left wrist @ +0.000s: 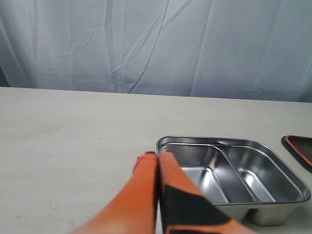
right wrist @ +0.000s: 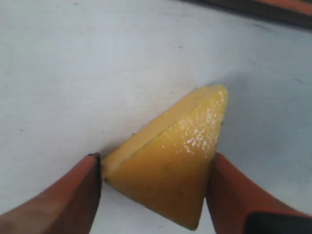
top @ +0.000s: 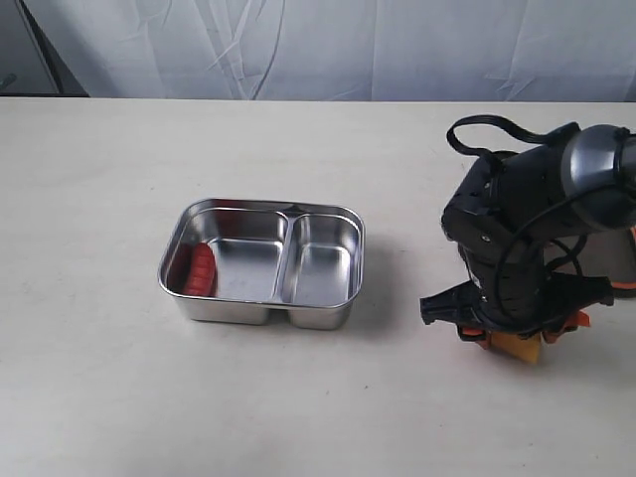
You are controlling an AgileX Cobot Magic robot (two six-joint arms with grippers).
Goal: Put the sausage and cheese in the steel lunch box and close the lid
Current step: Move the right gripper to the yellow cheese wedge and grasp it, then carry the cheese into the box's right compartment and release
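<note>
The right gripper (right wrist: 156,161) pinches the cheese (right wrist: 178,168), its orange fingers (right wrist: 68,200) touching the wedge on either side. The cheese sits low against the pale table (top: 99,397). In the exterior view it shows as a yellow corner under the right arm, well apart from the steel lunch box (top: 263,298), on that view's right. The box stands open, and the sausage (top: 202,270) lies in its larger compartment against the far-left wall. The left gripper (left wrist: 157,155) has its fingers pressed together on nothing, high above the table. An edge of the dark lid (left wrist: 298,150) lies beyond the box
</note>
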